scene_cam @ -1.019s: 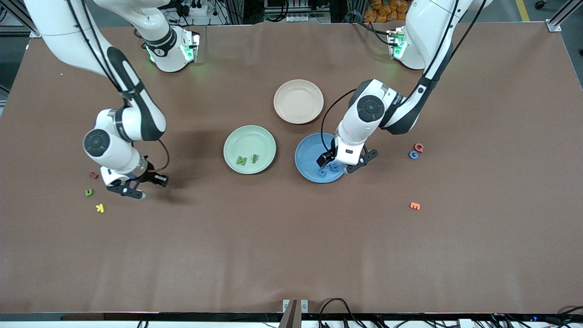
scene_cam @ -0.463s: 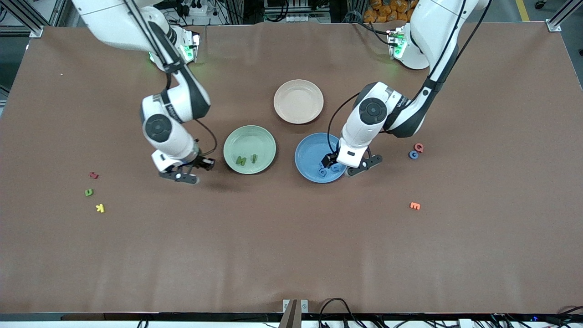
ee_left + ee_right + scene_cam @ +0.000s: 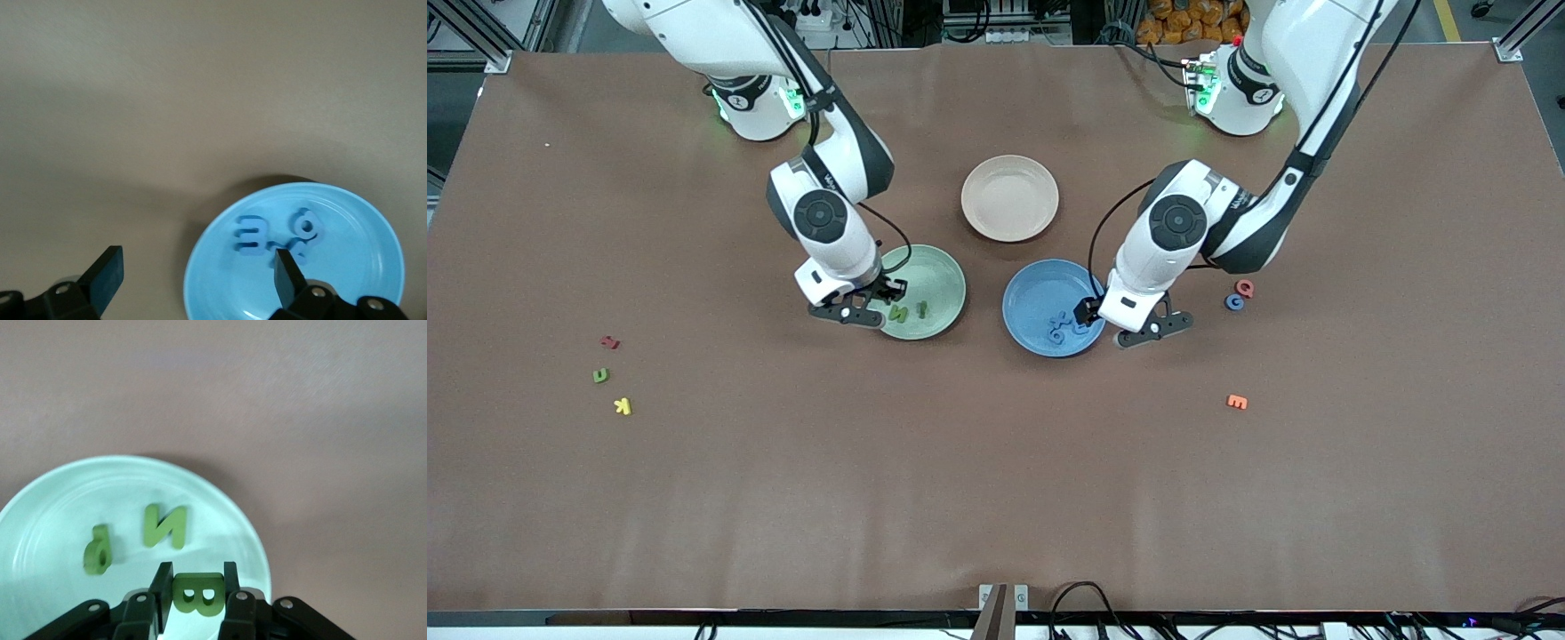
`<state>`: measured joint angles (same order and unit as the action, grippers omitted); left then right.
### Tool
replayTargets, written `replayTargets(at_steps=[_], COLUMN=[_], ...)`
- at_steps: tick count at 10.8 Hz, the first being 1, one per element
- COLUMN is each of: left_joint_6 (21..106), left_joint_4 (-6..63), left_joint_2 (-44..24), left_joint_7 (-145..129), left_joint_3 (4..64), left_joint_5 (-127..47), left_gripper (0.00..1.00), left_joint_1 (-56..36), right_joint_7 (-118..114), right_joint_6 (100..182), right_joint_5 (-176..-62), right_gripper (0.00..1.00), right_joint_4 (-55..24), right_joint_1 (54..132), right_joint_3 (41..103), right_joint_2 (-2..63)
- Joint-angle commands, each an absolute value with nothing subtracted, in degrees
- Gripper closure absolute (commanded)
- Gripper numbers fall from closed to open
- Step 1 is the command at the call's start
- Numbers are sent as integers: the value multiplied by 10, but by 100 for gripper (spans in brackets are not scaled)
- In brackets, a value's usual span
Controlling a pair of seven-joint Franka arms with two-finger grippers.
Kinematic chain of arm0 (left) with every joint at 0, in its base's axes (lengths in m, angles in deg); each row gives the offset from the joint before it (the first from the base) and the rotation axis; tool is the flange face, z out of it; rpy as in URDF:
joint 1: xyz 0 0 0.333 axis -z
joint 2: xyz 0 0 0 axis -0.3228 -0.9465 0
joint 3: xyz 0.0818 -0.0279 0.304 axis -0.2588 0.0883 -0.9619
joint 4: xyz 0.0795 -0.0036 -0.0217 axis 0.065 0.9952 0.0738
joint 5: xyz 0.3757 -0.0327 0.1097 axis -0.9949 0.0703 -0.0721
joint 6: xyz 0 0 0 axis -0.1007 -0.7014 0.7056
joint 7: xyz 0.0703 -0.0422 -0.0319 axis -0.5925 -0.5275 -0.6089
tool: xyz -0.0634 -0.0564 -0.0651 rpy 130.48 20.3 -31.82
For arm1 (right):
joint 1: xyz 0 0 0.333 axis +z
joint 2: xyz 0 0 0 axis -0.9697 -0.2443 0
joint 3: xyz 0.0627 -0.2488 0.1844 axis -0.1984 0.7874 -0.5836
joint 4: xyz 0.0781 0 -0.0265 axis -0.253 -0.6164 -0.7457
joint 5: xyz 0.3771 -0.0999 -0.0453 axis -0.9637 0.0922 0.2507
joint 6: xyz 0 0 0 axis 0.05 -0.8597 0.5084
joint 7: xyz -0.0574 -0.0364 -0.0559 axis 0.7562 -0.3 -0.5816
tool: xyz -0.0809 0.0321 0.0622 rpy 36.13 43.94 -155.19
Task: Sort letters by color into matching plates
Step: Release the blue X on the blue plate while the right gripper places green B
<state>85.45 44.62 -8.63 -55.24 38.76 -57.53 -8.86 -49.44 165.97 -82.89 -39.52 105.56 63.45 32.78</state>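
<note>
A: Carrying a green B (image 3: 194, 593), right gripper (image 3: 860, 313) clamped on it. The B lies flat between the fingers, opposite edges against the pads. It's over the rim of the green plate (image 3: 938, 267), at the edge toward the right arm's end of the table.

B: So which way to the drop spot?

A: Straight down and a touch inward, I'd say. The bowl of the plate lies ahead of the gripper, toward the table's middle. Green N (image 3: 165, 526) and a second small green piece (image 3: 99, 550) already lie there, apart from each other and from the B.

B: Risk?

A: Let go right at the rim and the B could tip out onto the table (image 3: 996, 498). Probably wants a little more travel inward first.

B: Left side?

A: Left gripper (image 3: 1131, 324) is empty with the jaws wide, over the edge of the blue plate (image 3: 1024, 302) at the left arm's end. Three blue pieces (image 3: 305, 229) lie in that plate, touching or nearly so.

B: Next blue one for it?

A: Blue letter (image 3: 1234, 302) on the table, touching a red one (image 3: 1244, 287), toward the left arm's end. Left arm is clearly nearer. Another green letter (image 3: 600, 375) lies well off at the right arm's end.
</note>
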Motion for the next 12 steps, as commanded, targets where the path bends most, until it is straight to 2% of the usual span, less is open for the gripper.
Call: replayTargets(at_steps=[1,3,4,5,9,12], left_joint_6=[813,799,799,798,784,784], left_joint_4=[453,456,464,468,482,491], left_joint_2=[-60,-63,-65,-63,-63,-63], left_joint_7=[-534,-521,-521,-521,-403,-349], left_joint_3=[449,522,540,544,575,589], left_joint_5=[-618,-653,-666,-679,-713,-720], left_gripper=[0,0,0,0,0,0], left_joint_1=[-160,-236,-247,-251,-288,-313], right_joint_7=[-516,-515,-516,-529,-526,-389], right_joint_6=[1655,1655,1655,1646,1639,1636], right_joint_5=[-832,-832,-832,-829,-819,-798], right_gripper=[79,79,49,0,0,0], right_joint_4=[-389,-387,-387,-382,-374,-375], right_joint_1=[1062,1062,1062,1065,1061,1008], right_joint_3=[621,618,618,617,616,615], right_joint_2=[319,317,317,317,317,321])
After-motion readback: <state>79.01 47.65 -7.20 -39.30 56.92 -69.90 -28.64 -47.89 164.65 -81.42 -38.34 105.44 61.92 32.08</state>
